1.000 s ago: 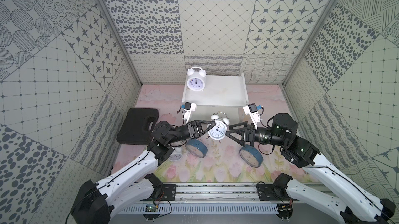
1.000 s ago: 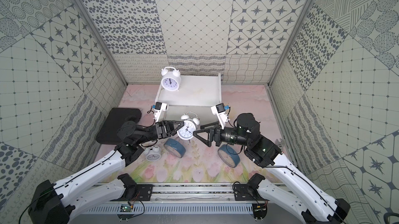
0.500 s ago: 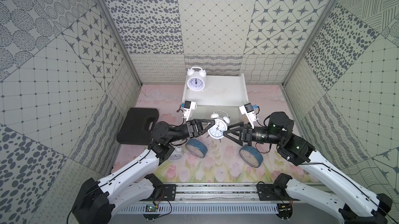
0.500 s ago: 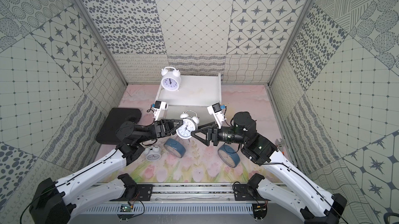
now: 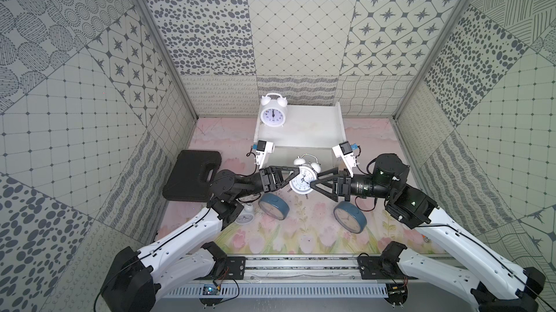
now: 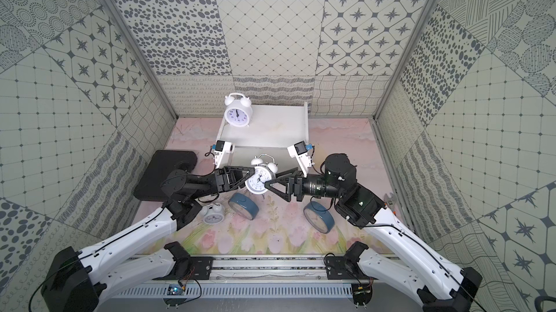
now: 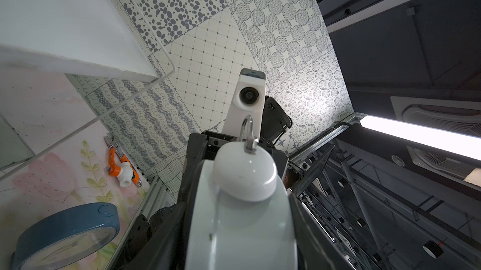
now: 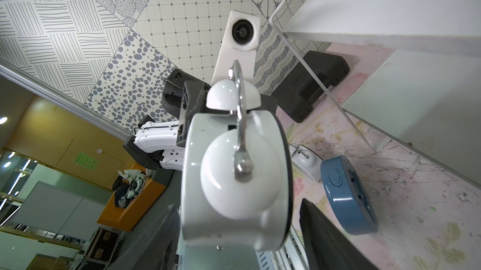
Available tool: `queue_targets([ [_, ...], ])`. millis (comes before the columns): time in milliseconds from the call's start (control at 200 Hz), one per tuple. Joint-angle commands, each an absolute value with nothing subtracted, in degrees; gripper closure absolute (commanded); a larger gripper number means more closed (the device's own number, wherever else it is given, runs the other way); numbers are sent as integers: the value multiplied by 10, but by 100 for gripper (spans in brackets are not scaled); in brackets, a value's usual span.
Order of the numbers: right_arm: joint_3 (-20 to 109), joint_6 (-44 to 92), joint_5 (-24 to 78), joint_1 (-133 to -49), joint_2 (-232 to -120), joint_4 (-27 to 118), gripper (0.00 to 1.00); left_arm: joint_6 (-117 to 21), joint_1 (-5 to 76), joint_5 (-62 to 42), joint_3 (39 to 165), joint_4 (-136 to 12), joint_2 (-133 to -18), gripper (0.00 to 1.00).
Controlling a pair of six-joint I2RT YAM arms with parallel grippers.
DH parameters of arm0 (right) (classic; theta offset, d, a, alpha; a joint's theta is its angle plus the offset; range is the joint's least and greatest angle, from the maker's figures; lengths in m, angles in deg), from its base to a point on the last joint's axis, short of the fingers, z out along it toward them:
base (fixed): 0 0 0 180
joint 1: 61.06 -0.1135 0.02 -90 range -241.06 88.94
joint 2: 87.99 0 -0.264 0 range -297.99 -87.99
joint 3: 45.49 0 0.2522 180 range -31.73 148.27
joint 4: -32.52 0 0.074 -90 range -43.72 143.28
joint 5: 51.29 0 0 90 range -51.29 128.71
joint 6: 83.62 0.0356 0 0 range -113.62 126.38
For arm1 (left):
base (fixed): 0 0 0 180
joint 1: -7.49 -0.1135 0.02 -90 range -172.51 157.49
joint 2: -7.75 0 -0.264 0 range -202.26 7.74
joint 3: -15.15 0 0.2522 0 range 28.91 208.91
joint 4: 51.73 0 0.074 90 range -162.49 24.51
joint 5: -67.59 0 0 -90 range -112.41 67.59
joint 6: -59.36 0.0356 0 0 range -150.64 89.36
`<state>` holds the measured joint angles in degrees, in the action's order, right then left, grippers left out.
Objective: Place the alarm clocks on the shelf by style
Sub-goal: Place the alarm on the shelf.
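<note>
A white twin-bell alarm clock [image 5: 304, 178] [image 6: 259, 180] hangs in the air in front of the shelf [image 5: 313, 133] [image 6: 276, 130]. My left gripper [image 5: 296, 175] [image 7: 239, 242] is shut on its left side. My right gripper [image 5: 313, 183] [image 8: 239, 232] straddles its right side with the jaws open, and a gap shows beside one finger [image 8: 325, 234]. Another white clock [image 5: 273, 113] stands on the top tier's left rear corner. A third white clock [image 6: 213, 214] and two blue clocks [image 5: 273, 206] [image 5: 350, 215] are on the mat.
A black case [image 5: 192, 175] lies at the left of the mat, beside my left arm. An orange and white tool [image 7: 122, 167] lies by the right wall. The patterned walls close in on three sides.
My right gripper has moved left until its jaws stand around the held clock, and they have narrowed a little. The left gripper and the clock have stayed almost still.
</note>
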<state>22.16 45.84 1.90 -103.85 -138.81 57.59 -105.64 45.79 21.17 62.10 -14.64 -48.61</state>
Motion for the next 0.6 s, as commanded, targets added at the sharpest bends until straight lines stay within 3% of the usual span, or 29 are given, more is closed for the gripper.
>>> queue_targets([
  [0, 239, 454, 18, -1041, -1385, 556, 23, -1059, 460, 223, 617, -66, -480, 82],
  [460, 250, 439, 22, -1041, -1379, 580, 45, -1036, 460, 219, 613, -111, -470, 80],
  [595, 258, 427, 26, -1041, -1382, 598, 48, -1013, 460, 207, 613, -163, -458, 46],
])
